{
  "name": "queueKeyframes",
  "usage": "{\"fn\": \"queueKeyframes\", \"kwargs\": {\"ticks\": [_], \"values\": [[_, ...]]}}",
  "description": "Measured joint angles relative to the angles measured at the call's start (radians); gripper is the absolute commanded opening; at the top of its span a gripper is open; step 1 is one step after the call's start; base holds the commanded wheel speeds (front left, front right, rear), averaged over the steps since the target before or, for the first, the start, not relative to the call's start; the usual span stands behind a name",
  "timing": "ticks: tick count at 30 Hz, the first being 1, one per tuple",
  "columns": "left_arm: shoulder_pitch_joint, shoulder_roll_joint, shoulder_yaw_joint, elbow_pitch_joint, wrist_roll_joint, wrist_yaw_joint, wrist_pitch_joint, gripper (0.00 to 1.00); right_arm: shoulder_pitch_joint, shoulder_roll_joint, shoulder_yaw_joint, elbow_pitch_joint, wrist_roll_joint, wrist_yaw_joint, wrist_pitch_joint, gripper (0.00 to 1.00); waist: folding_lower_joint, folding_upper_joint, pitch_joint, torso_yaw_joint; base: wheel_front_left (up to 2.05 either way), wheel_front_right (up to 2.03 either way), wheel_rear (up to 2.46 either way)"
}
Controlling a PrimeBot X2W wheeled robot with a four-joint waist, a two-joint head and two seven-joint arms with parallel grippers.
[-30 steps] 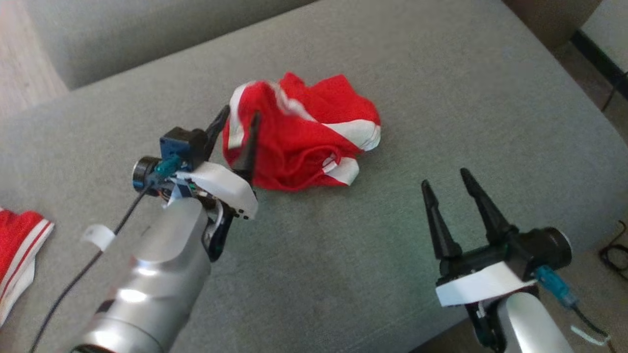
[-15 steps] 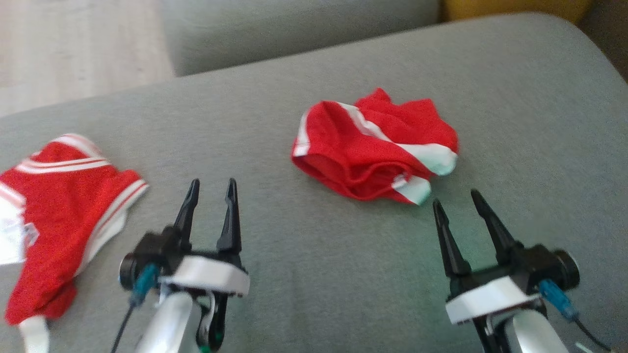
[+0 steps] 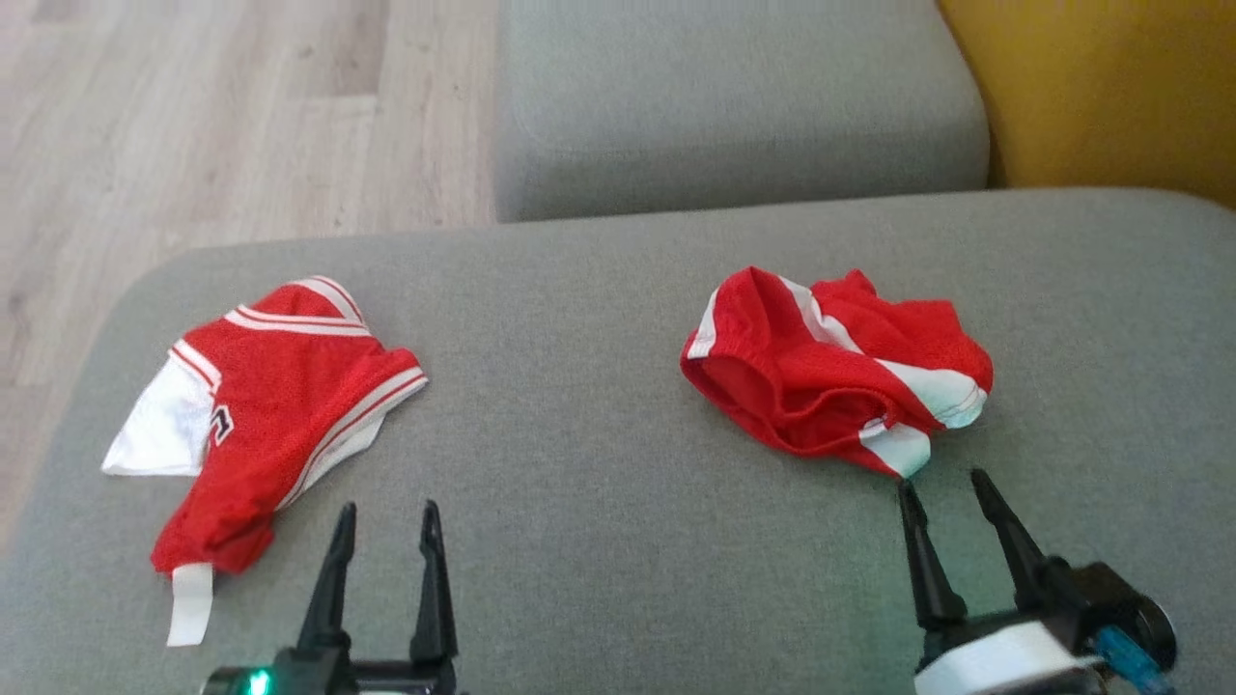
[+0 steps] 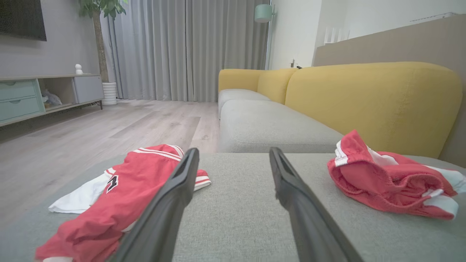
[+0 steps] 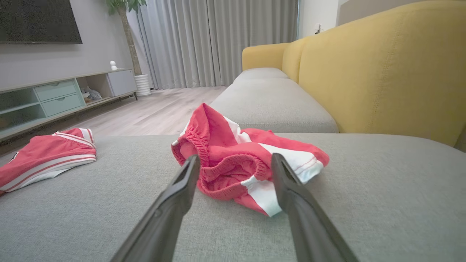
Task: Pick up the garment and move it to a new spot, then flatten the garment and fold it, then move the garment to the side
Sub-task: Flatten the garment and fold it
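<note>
Head view: crumpled red garment [image 3: 835,386] lies right of centre on grey sofa seat [image 3: 599,502]. Left gripper [image 3: 387,506] and right gripper [image 3: 942,481] at bottom edge: fingers apart, holding nothing.

Left pincer [image 3: 387,509]: long black tapered spikes, green light [image 3: 256,682] at its base. Right pincer [image 3: 941,480] looks the same, plus white collar [image 3: 1004,661], teal plug [image 3: 1125,649].

- Head view: set high, looking steeply down on the grey seat cushion [image 3: 599,541]. Wooden floor [image 3: 193,116] lies at upper left of frame.
- Left wrist view: low, just above the cushion, facing along the sofa toward the curtains [image 4: 189,47].
- Right wrist view: same low heading, nearest the shorts [image 5: 233,160], centre frame.
- All three views share the cushion, shorts and jersey [image 3: 280,405].
</note>
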Motion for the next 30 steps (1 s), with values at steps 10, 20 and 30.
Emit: {"fn": "queueKeyframes", "kwargs": {"ticks": [10, 20, 30], "values": [[0.019, 0.001, -0.021, -0.009, 0.01, 0.021, 0.0, 1.0, 0.037, 0.001, -0.033, -0.001, 0.012, 0.0, 0.0, 1.0, 0.0, 0.0, -0.016, 0.031, 0.0, 0.0, 0.0], [0.019, 0.001, -0.023, 0.01, 0.035, 0.027, 0.0, 1.0, 0.037, 0.002, -0.035, -0.004, 0.012, 0.0, 0.0, 1.0, 0.0001, -0.0001, -0.007, 0.038, 0.0, 0.0, 0.0], [0.019, 0.001, -0.029, 0.014, 0.057, 0.044, 0.0, 1.0, 0.037, 0.002, -0.039, -0.004, 0.012, 0.0, 0.0, 1.0, 0.0001, 0.0, -0.007, 0.039, 0.0, 0.0, 0.0]]}}
